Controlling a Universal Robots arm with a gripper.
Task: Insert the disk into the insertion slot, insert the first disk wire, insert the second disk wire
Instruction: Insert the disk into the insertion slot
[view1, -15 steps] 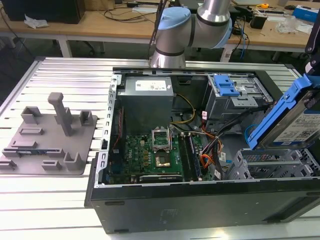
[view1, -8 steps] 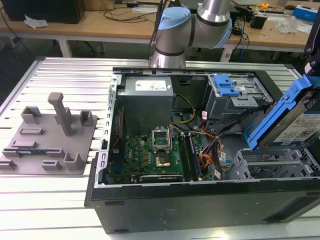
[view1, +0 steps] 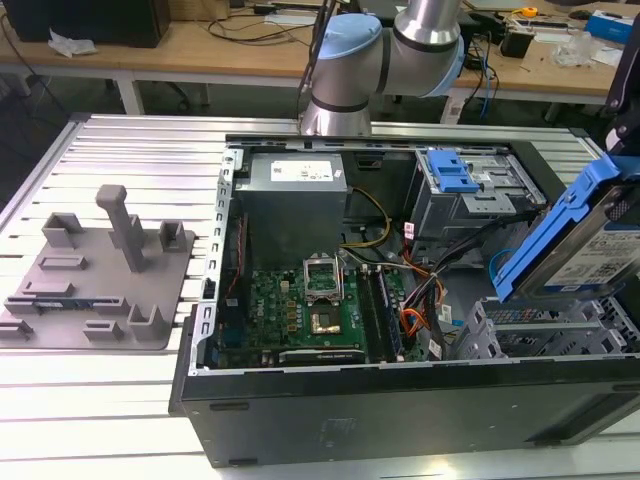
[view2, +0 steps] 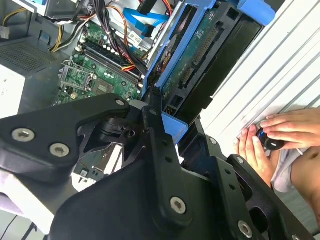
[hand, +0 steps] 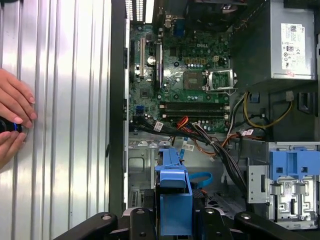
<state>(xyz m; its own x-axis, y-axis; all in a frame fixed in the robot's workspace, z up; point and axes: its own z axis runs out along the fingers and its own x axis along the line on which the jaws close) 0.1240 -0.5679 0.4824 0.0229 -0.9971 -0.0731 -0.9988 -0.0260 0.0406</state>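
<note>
The disk (view1: 585, 245), a silver drive with a white-and-blue label in a bright blue frame, hangs tilted above the open computer case at the exterior view's right. Below it lies the insertion slot (view1: 530, 340), a low grey perforated metal cage in the case's near right corner. In both wrist views my gripper (view2: 175, 125) (hand: 172, 220) is shut on the blue frame of the disk (hand: 172, 197), its black fingers (view2: 155, 130) pressing either side. The disk's circuit-board underside (view2: 200, 50) faces the second wrist camera. The slot (hand: 145, 167) sits below the held disk.
A taller grey bay with a blue latch (view1: 455, 180) stands behind the slot. Loose cables (view1: 420, 300), one of them blue (hand: 200, 177), run between motherboard (view1: 320, 310) and cage. A person's hands (view2: 280, 135) (hand: 12, 120) rest on the ribbed table beside the case. A grey fixture (view1: 100, 270) stands at the exterior view's left.
</note>
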